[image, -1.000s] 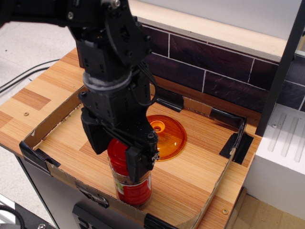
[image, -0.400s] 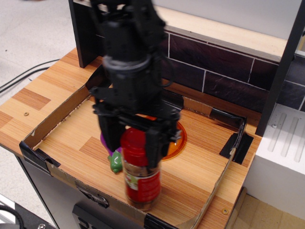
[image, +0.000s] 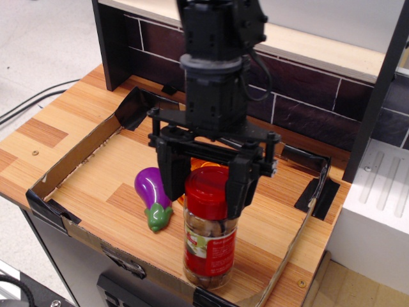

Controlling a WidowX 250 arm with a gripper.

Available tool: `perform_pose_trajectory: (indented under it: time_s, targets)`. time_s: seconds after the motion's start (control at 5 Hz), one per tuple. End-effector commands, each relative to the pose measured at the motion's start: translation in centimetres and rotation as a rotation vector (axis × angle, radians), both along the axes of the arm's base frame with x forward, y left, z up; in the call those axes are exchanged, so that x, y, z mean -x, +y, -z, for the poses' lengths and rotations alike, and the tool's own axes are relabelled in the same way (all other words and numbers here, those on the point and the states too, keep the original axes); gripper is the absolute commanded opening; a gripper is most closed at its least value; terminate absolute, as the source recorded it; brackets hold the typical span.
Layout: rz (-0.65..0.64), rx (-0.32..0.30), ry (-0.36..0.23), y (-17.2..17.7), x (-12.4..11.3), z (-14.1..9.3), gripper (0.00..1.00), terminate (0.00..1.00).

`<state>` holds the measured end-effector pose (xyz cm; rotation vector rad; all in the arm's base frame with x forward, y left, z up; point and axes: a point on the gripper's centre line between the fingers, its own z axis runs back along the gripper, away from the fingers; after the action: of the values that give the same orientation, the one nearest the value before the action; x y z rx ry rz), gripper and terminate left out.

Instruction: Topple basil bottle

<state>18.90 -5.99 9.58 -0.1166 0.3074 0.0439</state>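
The basil bottle (image: 209, 246) is a clear jar with a red lid and a red-and-green label. It stands upright near the front edge of the cardboard tray (image: 67, 169). My black gripper (image: 206, 199) comes down from above. Its two fingers sit on either side of the red lid, pressed against it. The purple toy eggplant (image: 152, 190) lies just left of the bottle, apart from it. The orange dome lid (image: 199, 165) is mostly hidden behind the gripper.
The tray's front wall runs right below the bottle's base. A dark brick-pattern back wall (image: 300, 77) and a black post (image: 377, 89) stand behind and to the right. A white block (image: 377, 211) sits at the right, beyond the tray.
My gripper and the bottle have moved to the right together along the tray's front. The bottle has stayed upright. The eggplant, hidden before, now shows at the left.
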Motion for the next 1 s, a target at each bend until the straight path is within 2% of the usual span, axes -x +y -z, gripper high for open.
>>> perform_pose_trajectory:
  time_s: [0.0, 0.2, 0.4, 0.6, 0.8]
  targets:
    - [-0.02, -0.031, 0.048, -1.7, -1.4, 0.8, 0.0, 0.0]
    - [-0.065, -0.033, 0.082, -1.9, -2.0, 1.7, 0.0, 0.0]
    - [-0.067, -0.046, 0.052, -2.0, -2.9, 2.4, 0.0, 0.0]
    - [-0.057, -0.054, -0.028, -2.2, -4.2, 2.9, 0.0, 0.0]
    - [-0.007, -0.073, -0.19, -2.5, -5.2, 3.6, 0.0, 0.0]
